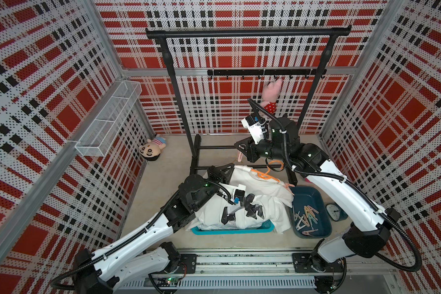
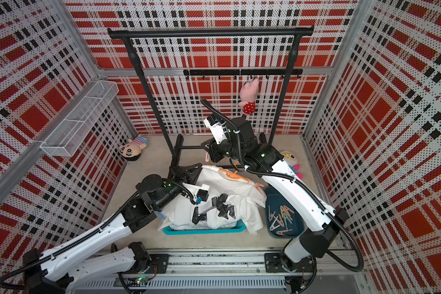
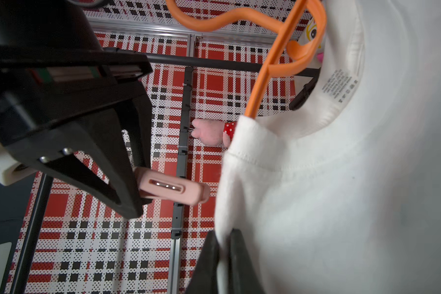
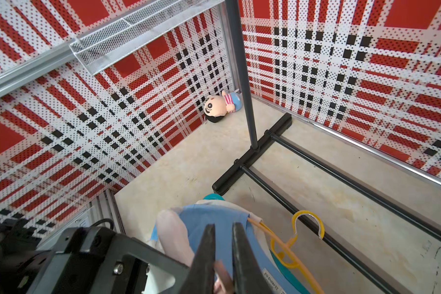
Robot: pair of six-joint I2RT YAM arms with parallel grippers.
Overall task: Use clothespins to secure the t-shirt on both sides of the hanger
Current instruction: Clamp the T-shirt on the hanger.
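The white t-shirt (image 1: 262, 189) with a black print hangs on an orange hanger (image 1: 265, 175) over a teal basket. My left gripper (image 1: 231, 168) is shut on the shirt's shoulder edge at the hanger's left end; in the left wrist view its jaws (image 3: 224, 244) pinch white fabric (image 3: 316, 191). My right gripper (image 1: 239, 150) hovers just behind that end, shut on a pink clothespin (image 1: 239, 156), which shows close to the shirt edge in the left wrist view (image 3: 171, 188) and between the jaws (image 4: 223, 229) in the right wrist view. More clothespins (image 1: 306, 216) lie in a dark blue tray.
The black garment rack (image 1: 247, 33) stands behind, its base bars (image 4: 252, 157) on the floor. The teal basket (image 1: 229, 231) and blue tray (image 1: 323, 224) sit in front, with a small clock (image 1: 334, 211) beside them. A blue garment (image 4: 209, 224) and yellow hanger (image 4: 308, 224) lie below. Plush toys (image 1: 152, 149) lie about.
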